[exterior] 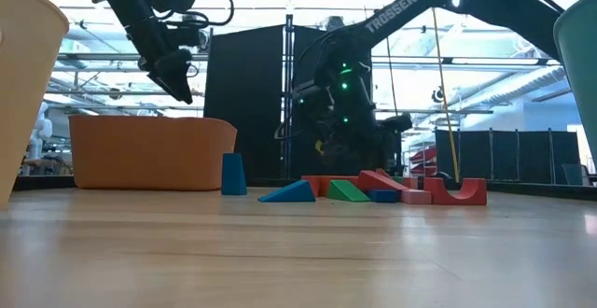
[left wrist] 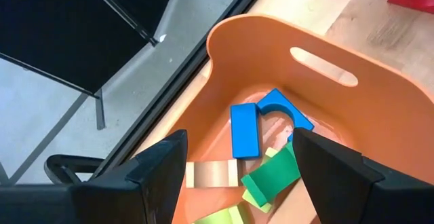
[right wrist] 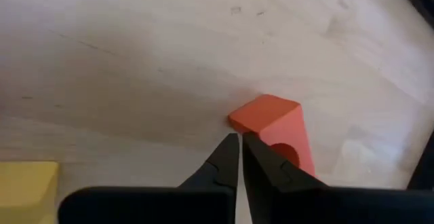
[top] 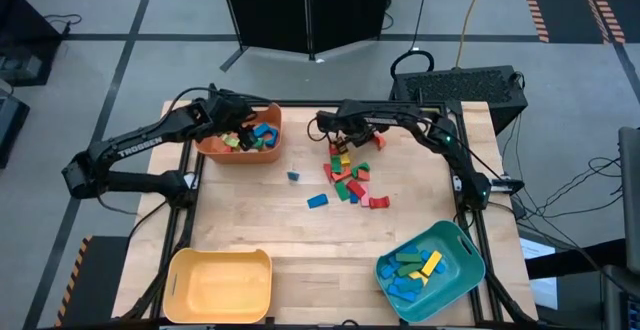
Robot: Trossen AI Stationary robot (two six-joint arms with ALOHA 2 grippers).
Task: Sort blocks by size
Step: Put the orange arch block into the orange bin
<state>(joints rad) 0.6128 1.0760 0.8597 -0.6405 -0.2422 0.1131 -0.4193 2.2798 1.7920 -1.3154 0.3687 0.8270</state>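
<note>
Right gripper (right wrist: pixel 239 142): fingers pressed together with nothing between them, tips just beside the upper corner of an orange-red block (right wrist: pixel 274 132) that bears a round hole and lies on the wooden table (top: pixel 300 235). In the high view this gripper (top: pixel 343 140) sits at the far end of the block pile (top: pixel 349 175), the landmark for all positions below.

Left gripper (left wrist: pixel 237 163): fingers set wide apart and empty, hovering over the orange bin (top: pixel 240 140), which stands to the left of the pile at the table's far side. Inside that bin the left wrist view shows a blue bar (left wrist: pixel 244 130), a blue arch (left wrist: pixel 283 108), a green block (left wrist: pixel 271 175) and a plain wood-coloured block (left wrist: pixel 211 174).

Block pile: red, green, yellow and blue pieces clustered near the table's middle. A small blue block (top: pixel 293 175) stands apart between the pile and the orange bin; a blue wedge (top: pixel 317 201) lies just left of the pile's near end; a red arch (exterior: pixel 457 192) marks its right edge in the low view.

Yellow bin (top: pixel 220 285): near-left of the pile. Teal bin (top: pixel 432 270): near-right of the pile, holding blue, green and yellow blocks.
</note>
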